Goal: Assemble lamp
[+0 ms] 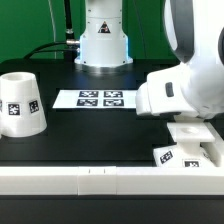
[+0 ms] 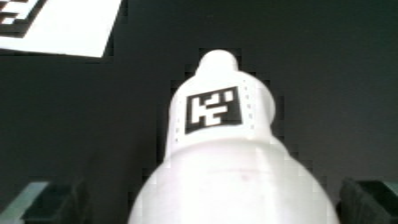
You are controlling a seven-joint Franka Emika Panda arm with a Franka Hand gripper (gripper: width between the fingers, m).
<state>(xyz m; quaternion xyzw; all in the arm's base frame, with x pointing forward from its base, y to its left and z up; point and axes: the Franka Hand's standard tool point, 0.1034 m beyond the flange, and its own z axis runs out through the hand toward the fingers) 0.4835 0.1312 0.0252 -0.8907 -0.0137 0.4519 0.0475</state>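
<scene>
Bulb (image 2: 222,150) in reach, end effector (image 2: 210,195) wide open above it

Jaws straddle the bulb; closing off-centre could squirt the rounded part sideways toward the base (image 1: 192,150) at four o'clock, shade (image 1: 22,103) at nine.

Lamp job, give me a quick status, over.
Gripper open, holding nothing. Bulb right under it, not grasped. Shade apart at exterior view's left; base partly hidden by front rail. Nothing in the way.

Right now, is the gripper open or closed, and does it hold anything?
Gripper: open wide, with the bulb between the fingers; whether they touch the bulb cannot be told.
</scene>
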